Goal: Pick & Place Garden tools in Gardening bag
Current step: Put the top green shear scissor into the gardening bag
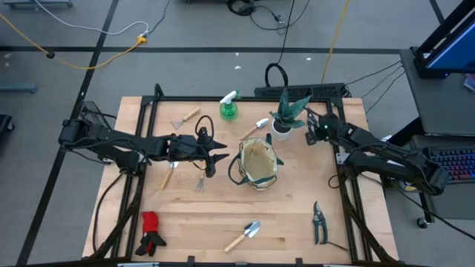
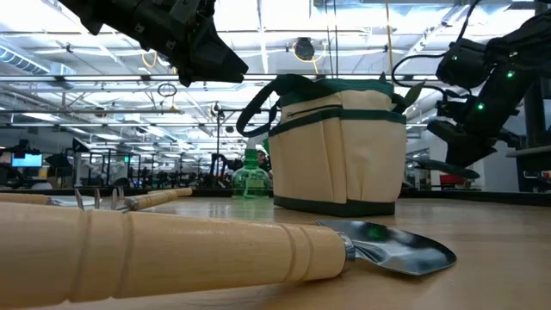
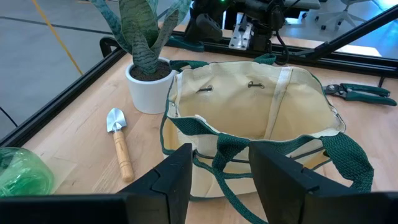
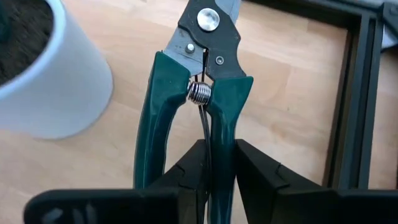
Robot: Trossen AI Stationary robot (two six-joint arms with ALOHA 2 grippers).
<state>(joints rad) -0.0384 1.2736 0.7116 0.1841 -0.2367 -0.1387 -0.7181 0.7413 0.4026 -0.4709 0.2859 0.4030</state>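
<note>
The right gripper (image 4: 214, 168) clamps pruning shears (image 4: 199, 93) by one green handle. Their long axis runs straight ahead of the fingers, blades pointing away. The left gripper (image 3: 217, 180) hangs open, empty, facing the gardening bag (image 3: 249, 124).

Grey floor (image 1: 67, 81) crossed by yellow cable (image 1: 111, 53); bright ceiling trusses (image 2: 103, 82) over a wooden table (image 1: 297, 222)

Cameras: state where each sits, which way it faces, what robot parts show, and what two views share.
High view: overhead, facing straight down; both arms, left gripper and right gripper, flank the bag.
Low view: table height, facing across; both arms enter from above.
Left wrist view: faces the bag past open fingers.
Right wrist view: faces pruning shears its fingers grip.
Shared: high and low both show the bag.
</note>
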